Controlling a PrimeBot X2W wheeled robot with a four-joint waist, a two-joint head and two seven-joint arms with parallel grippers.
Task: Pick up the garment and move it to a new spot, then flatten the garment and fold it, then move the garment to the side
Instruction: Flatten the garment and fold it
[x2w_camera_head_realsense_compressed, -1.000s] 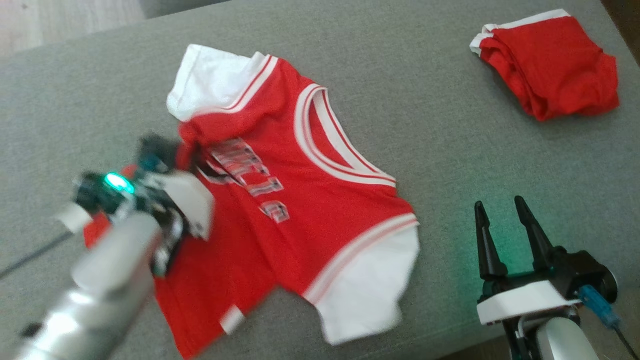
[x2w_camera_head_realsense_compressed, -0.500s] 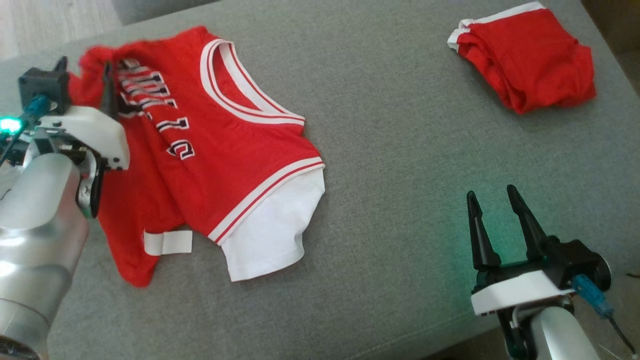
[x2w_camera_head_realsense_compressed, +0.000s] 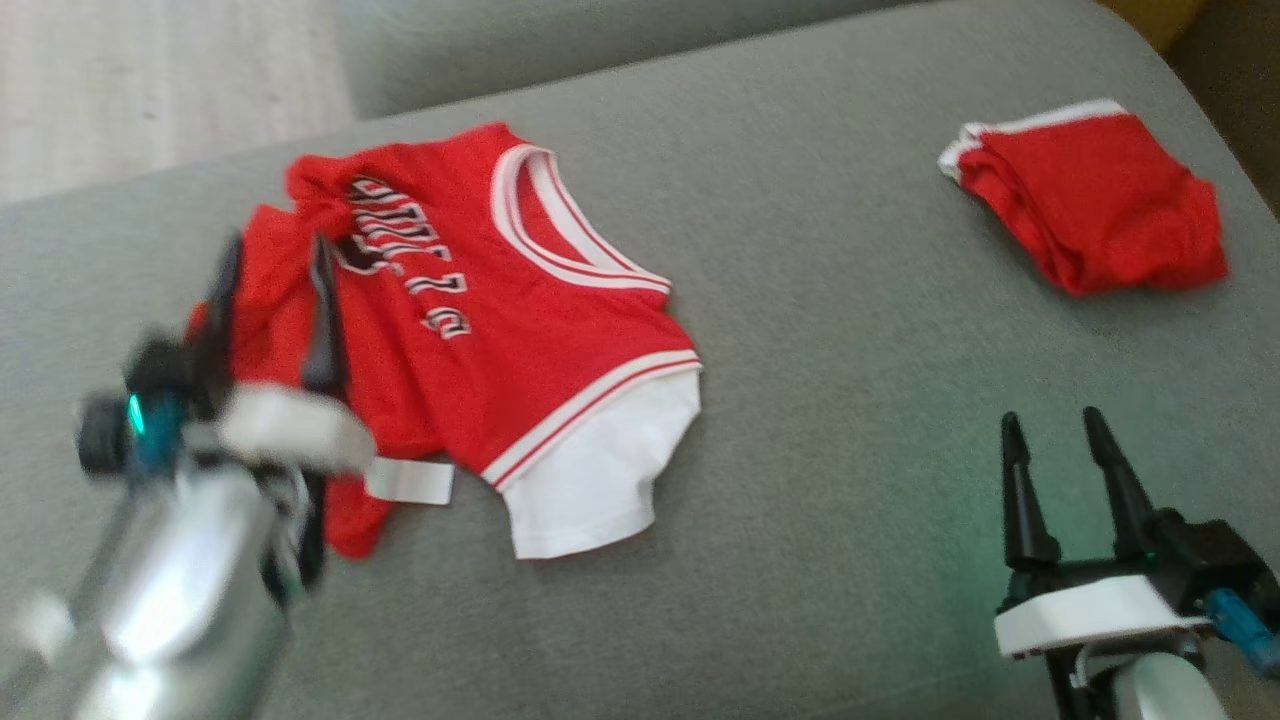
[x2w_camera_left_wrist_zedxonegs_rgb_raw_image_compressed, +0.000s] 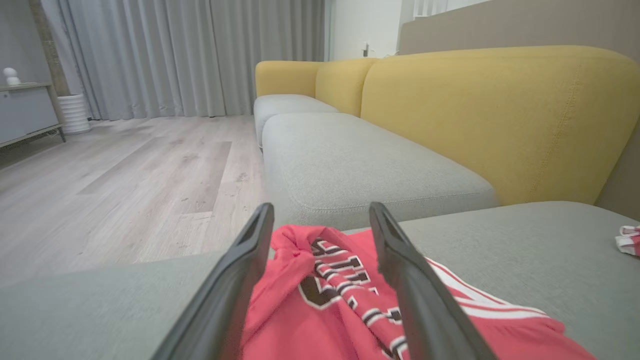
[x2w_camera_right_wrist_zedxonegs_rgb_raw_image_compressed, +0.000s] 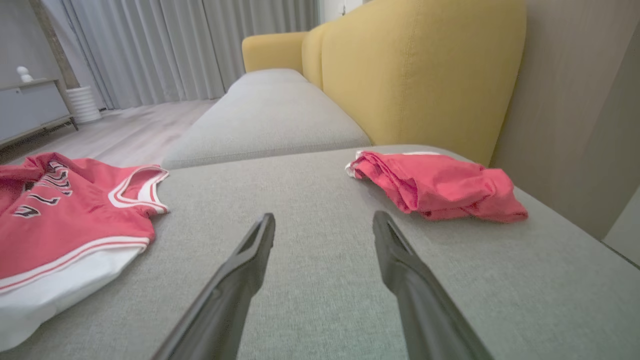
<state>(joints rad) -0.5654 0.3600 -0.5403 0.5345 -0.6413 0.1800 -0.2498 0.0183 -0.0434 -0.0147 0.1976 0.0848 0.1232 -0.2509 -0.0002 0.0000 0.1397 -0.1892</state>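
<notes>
Head view: shows the garment (x2w_camera_head_realsense_compressed: 480, 330), a red jersey with white trim and dark lettering, lying on the left part of a grey sofa seat (x2w_camera_head_realsense_compressed: 850, 420), with its neck opening toward the far edge. Has one white sleeve (x2w_camera_head_realsense_compressed: 590, 495) spread flat toward the near edge and a white label (x2w_camera_head_realsense_compressed: 410, 482) sticking out at the hem. Looks bunched and folded over along its left side, smoother on its right. Finds the left hand (x2w_camera_head_realsense_compressed: 276, 250) over that bunched side, fingers spread wide apart and empty; blurred there, so cannot say for sure whether the fingertips touch the cloth. Left wrist view: confirms the wide gap, with crumpled red fabric and lettering lying between and below the two dark fingers, not pinched. Places the right hand (x2w_camera_head_realsense_compressed: 1051, 418) at the lower right of the head view, likewise open and empty, above bare seat and well apart from the garment. Right wrist view: puts the garment off to the left and a second red piece (x2w_camera_right_wrist_zedxonegs_rgb_raw_image_compressed: 440, 185), a loose folded bundle with white edging, off to the right near the yellow backrest (x2w_camera_right_wrist_zedxonegs_rgb_raw_image_compressed: 415, 65), with grey upholstery between the fingers. Sets that bundle at the far right of the seat in the head view, well apart from the garment. Beyond the seat, in the left wrist view: another grey cushion (x2w_camera_left_wrist_zedxonegs_rgb_raw_image_compressed: 360, 165), pale wooden floor (x2w_camera_left_wrist_zedxonegs_rgb_raw_image_compressed: 125, 170) and grey curtains (x2w_camera_left_wrist_zedxonegs_rgb_raw_image_compressed: 200, 50).
</notes>
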